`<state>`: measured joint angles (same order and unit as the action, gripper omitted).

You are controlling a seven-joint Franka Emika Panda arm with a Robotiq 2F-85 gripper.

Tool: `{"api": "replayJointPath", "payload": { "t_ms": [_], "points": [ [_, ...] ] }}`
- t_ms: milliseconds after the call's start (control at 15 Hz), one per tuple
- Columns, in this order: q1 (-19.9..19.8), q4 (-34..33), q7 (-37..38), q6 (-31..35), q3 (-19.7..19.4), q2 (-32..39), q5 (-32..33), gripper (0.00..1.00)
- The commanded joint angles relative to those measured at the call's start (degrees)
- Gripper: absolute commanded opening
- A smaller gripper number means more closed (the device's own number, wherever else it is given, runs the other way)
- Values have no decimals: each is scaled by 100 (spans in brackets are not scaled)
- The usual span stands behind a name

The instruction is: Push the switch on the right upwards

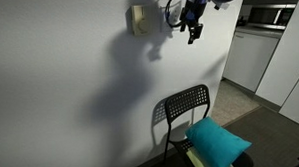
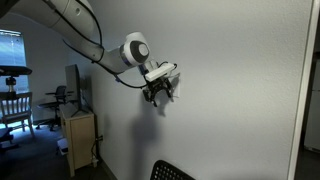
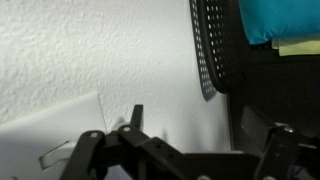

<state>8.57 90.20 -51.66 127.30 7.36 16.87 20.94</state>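
Observation:
In the wrist view a white switch plate (image 3: 52,132) lies on the textured wall at the lower left, with a small pale grey toggle mark near its lower edge. My gripper (image 3: 205,125) is open and empty, and its left finger stands just beside the plate's edge. In both exterior views the gripper (image 1: 193,32) (image 2: 160,92) hangs close to the wall, fingers pointing down. The arm leaves the white switch in sight in those views. It is the white plate on the wall beside the gripper.
A black mesh chair (image 1: 185,107) stands against the wall below the gripper, and it also shows in the wrist view (image 3: 212,45). A teal cushion (image 1: 220,141) lies on its seat. Kitchen cabinets (image 1: 254,55) stand past the wall's corner. A desk and chairs (image 2: 75,125) are behind the arm.

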Motion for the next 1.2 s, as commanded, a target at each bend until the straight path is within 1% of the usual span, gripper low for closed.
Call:
{"api": "replayJointPath", "payload": {
  "t_ms": [0,200,533,800,1133],
  "points": [
    [41,-492,-182,60,5,275,222,100],
    [75,-658,-166,241,-15,385,353,100],
    [45,-708,-91,818,-66,593,431,100],
    [46,-706,-43,908,-108,615,466,100],
    [55,-571,266,895,-179,505,578,100]
  ]
}}
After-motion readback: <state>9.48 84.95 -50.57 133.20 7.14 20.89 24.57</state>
